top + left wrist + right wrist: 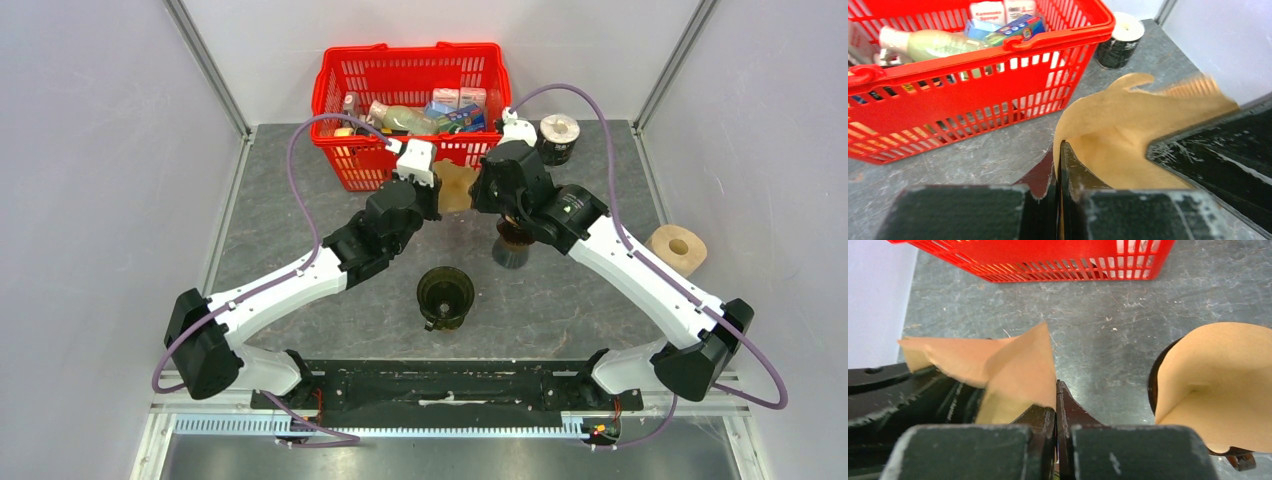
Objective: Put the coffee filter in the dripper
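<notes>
A brown paper coffee filter (455, 185) hangs in the air between both grippers, in front of the red basket. My left gripper (440, 192) is shut on its left edge; in the left wrist view the filter (1133, 125) is pinched between the closed fingers of my left gripper (1059, 150). My right gripper (478, 190) is shut on its other edge; in the right wrist view the filter (1013, 365) spreads left from the closed jaws of my right gripper (1056, 390). The dark dripper (445, 293) stands empty on the table, nearer the arm bases.
A red basket (410, 100) of groceries stands at the back. A dark holder with more filters (1218, 380) (513, 245) sits under my right arm. A black tin with a white lid (559, 138) is back right. A paper roll (678, 248) lies right.
</notes>
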Robot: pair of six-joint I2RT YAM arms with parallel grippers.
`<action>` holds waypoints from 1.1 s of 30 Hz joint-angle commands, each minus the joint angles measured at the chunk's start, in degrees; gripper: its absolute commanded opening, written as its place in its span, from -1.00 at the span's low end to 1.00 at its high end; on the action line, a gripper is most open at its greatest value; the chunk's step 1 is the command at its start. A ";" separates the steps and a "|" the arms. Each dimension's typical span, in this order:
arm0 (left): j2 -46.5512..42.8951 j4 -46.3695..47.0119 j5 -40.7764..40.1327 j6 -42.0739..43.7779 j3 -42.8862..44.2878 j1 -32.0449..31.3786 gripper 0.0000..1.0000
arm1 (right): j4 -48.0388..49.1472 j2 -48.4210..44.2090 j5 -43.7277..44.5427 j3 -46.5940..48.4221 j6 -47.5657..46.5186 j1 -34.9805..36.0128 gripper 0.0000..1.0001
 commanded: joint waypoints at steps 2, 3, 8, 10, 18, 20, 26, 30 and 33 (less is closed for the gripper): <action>-1.53 -1.10 -7.95 -2.85 2.52 -0.30 -0.93 | -3.09 -1.35 2.37 1.03 -2.73 0.39 -1.00; -1.62 -1.55 -8.58 -3.26 2.61 -0.30 -0.94 | -3.21 -1.33 2.44 0.91 -2.81 0.37 -1.00; -2.18 -2.71 -11.61 -3.82 2.26 -0.30 -0.96 | -4.34 -1.00 3.70 0.72 -2.87 0.39 -1.00; -2.33 -3.63 -12.82 -4.16 2.35 -0.30 -0.95 | -4.72 -1.09 4.10 0.72 -2.91 0.39 -1.00; -4.38 -7.44 5.66 -0.54 1.91 -0.30 -0.09 | -2.62 -1.26 -6.15 1.19 -5.00 0.44 -1.00; -6.06 -6.97 10.99 -0.44 0.47 -0.30 0.15 | -2.98 -1.14 -8.43 1.80 -4.91 0.39 -1.00; -14.30 -6.67 24.78 -0.03 -3.53 -0.30 0.69 | -7.72 -2.17 -9.47 3.30 -4.07 0.39 -1.00; -21.98 -6.53 28.61 -1.51 -5.87 -0.30 0.72 | -13.75 -3.06 -11.58 5.63 -5.07 0.39 -1.00; -27.36 -6.48 26.65 -3.27 -7.71 -0.30 0.73 | -17.53 -4.17 -15.34 7.36 -5.85 0.31 -1.00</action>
